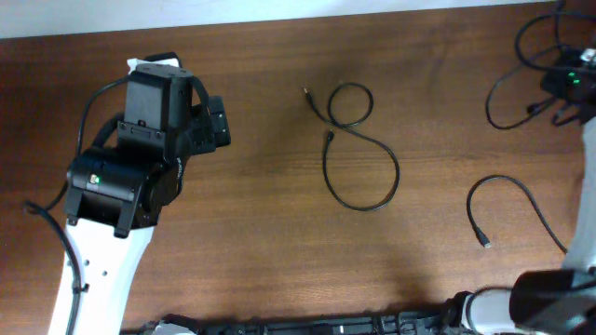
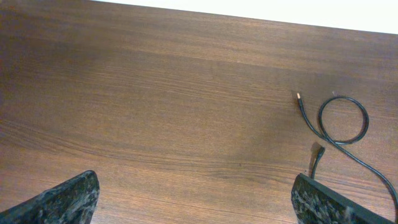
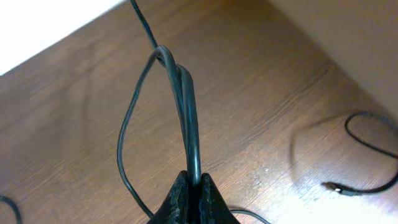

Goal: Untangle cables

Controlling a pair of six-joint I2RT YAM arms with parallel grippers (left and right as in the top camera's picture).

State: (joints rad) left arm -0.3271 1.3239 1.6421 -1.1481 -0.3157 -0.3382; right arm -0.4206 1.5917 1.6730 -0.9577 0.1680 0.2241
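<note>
Pinching looped cables (image 3: 186, 106) by the surface's (image 1: 279, 261) far right corner, the right hand (image 3: 193, 184) likely needed to pull outward; the left hand (image 2: 196, 180) gaped empty.

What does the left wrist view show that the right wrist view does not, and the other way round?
Only the left wrist view: the left claw open and empty over the table, and a looped cable lying flat with both plug ends visible.
Only the right wrist view: the right claw shut on a held cable, whose doubled strand rises from it, and a plug end of that cable hanging above the wood.
Both views: the dark wooden table and thin black cables.
</note>
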